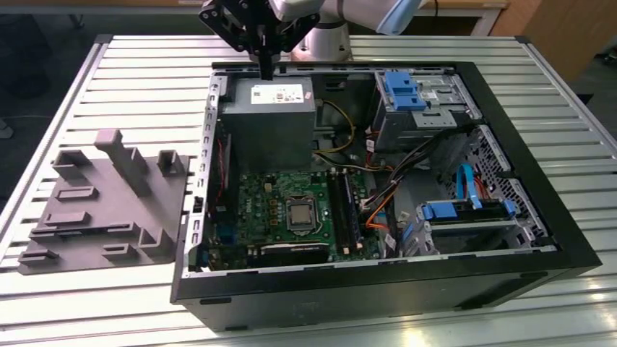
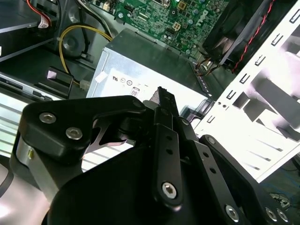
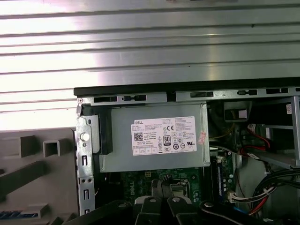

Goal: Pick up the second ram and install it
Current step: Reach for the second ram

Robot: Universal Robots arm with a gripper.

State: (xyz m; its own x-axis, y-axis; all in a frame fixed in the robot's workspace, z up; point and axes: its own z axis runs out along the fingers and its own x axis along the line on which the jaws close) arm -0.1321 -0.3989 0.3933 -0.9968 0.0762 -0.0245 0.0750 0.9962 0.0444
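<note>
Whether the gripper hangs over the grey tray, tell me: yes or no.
No: in the exterior view the gripper hangs over the power supply inside the case, well apart from the grey tray.

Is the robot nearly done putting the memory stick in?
Hard to tell. The black gripper hangs shut above the grey metal power box, holding no memory stick. The grey plastic tray seems to hold one. Whether sticks fill the long black motherboard slots is unclear.

A white label (image 3: 164,136) is sitting on the grey power supply (image 3: 122,161) directly beyond the gripper (image 3: 162,187), carrying small print, a square code and round marks; a pink sticker (image 3: 202,137) is adjoining it.
</note>
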